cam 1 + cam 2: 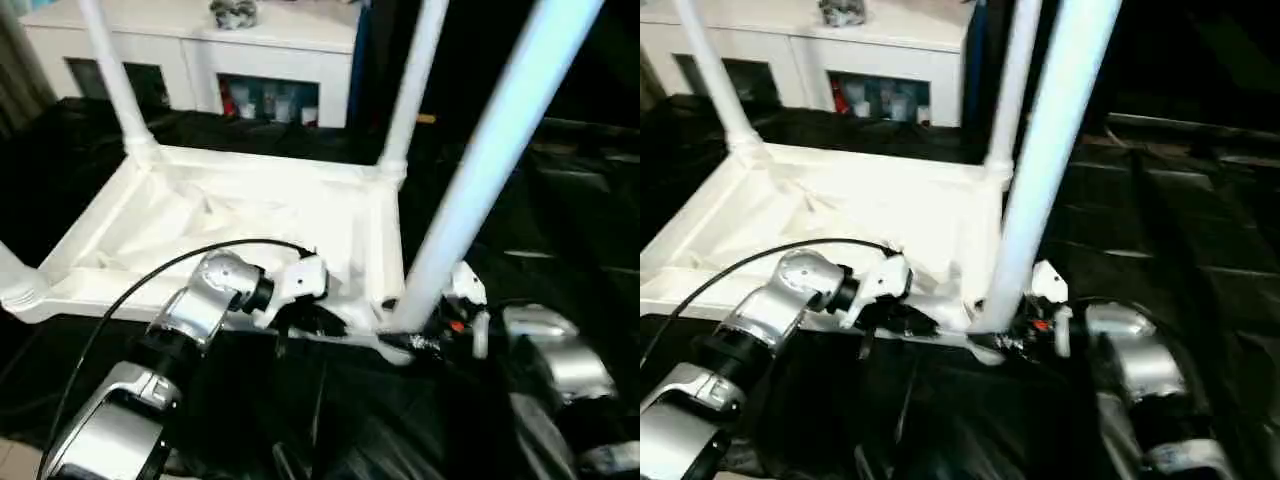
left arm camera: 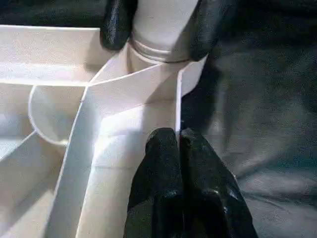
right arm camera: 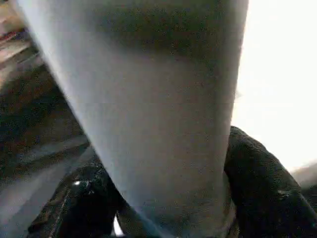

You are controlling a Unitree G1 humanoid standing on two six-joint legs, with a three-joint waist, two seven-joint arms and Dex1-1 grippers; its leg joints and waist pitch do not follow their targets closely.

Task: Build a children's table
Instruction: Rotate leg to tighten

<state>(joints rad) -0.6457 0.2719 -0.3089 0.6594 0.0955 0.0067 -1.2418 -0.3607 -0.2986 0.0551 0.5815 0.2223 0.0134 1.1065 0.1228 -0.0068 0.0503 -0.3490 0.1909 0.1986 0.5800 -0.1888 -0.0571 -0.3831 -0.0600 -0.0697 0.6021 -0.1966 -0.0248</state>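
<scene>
The white children's table top [image 1: 230, 215] lies upside down on black cloth, ribbed underside up. Two legs [image 1: 115, 80] [image 1: 415, 80] stand in its far corner sockets. A fourth-corner leg [image 1: 490, 150] leans to the right, its foot at the near right socket [image 2: 158, 49]. My right gripper [image 1: 420, 340] is shut around the base of this leg, one black finger [image 3: 267, 188] on each side. My left gripper [image 2: 178, 139] sits just left of that corner, its fingers pinched together on the thin rim wall [image 2: 177, 99] of the top.
A white cabinet [image 1: 200, 50] with glass doors stands behind the table, a grey object [image 1: 233, 12] on it. Black cloth [image 1: 540, 220] covers the surface all around. A black cable [image 1: 130, 290] arcs over my left forearm. The near left socket [image 1: 15, 285] is at the picture's edge.
</scene>
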